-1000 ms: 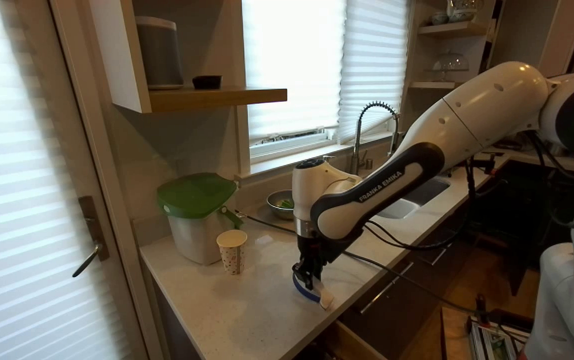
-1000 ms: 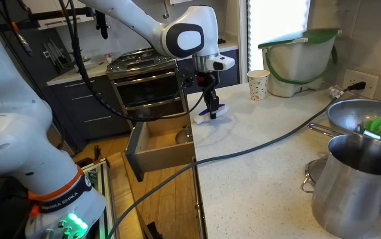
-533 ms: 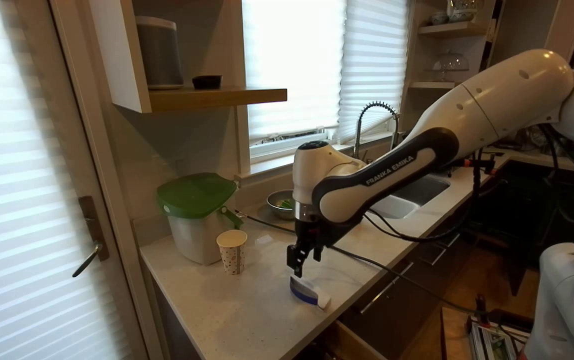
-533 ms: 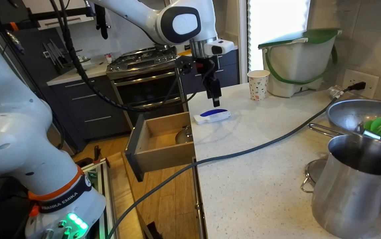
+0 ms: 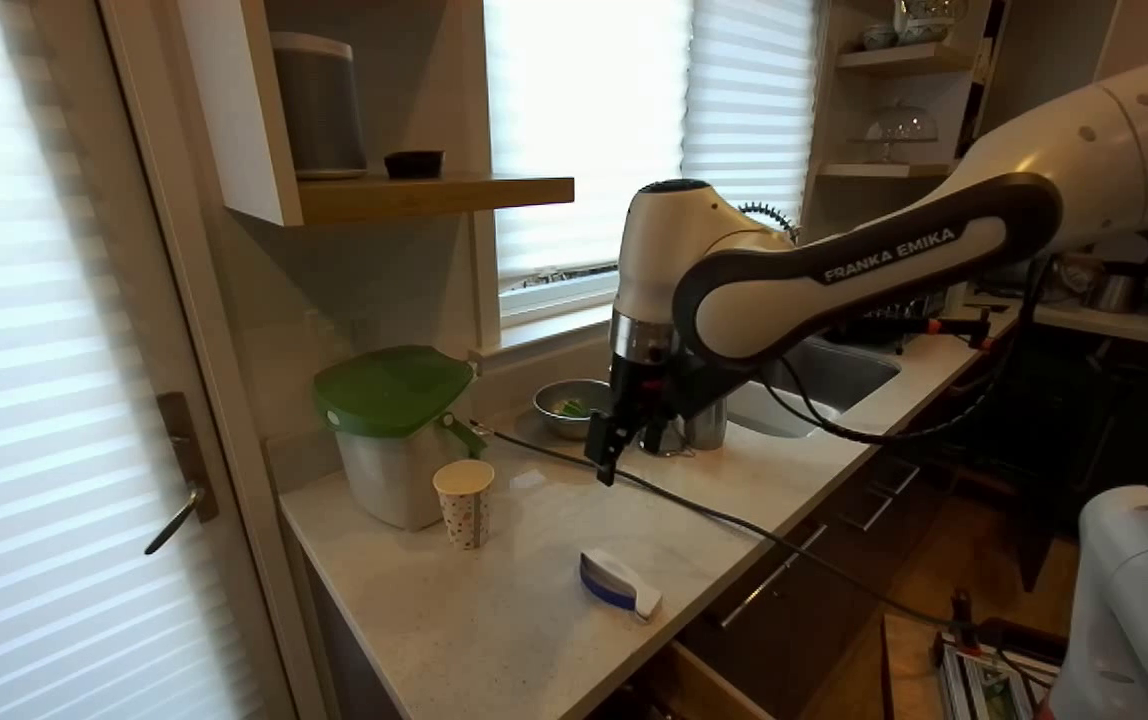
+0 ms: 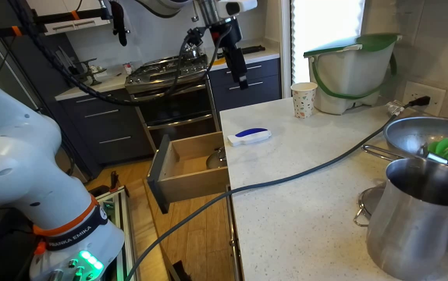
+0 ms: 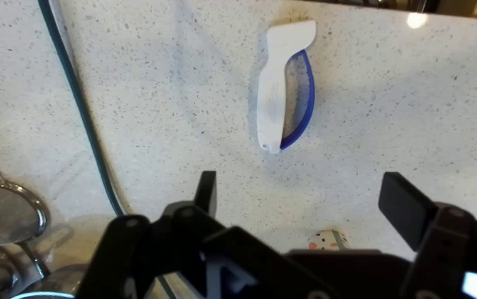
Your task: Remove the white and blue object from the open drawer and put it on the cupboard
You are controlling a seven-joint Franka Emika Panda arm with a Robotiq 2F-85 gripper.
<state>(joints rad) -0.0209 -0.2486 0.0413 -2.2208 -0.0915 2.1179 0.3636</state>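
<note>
The white and blue object (image 7: pixel 271 97), a white handle with a curved blue edge, lies on the pale top of the cupboard (image 6: pixel 294 210), near its front edge. It shows in both exterior views as well, touched by nothing but the top. My gripper (image 7: pixel 298 191) is open, its fingers wide apart and only bare countertop between them. In an exterior view the gripper (image 6: pixel 243 81) hangs well above the object, clear of it. The open drawer (image 6: pixel 192 186) juts out below the front edge, with a rounded metal item (image 6: pixel 217 159) partly visible inside.
A spotted paper cup (image 6: pixel 304 100) stands beyond the object, beside a green-lidded bin (image 6: pixel 351 74). A dark cable (image 6: pixel 286 179) runs across the top. A metal jug (image 6: pixel 415 226), a strainer and a metal bowl (image 6: pixel 403 130) stand towards the wall side.
A second ago my gripper was around the white and blue object at the countertop. Its fingers have parted and it has risen well away, while the object stays lying there.
</note>
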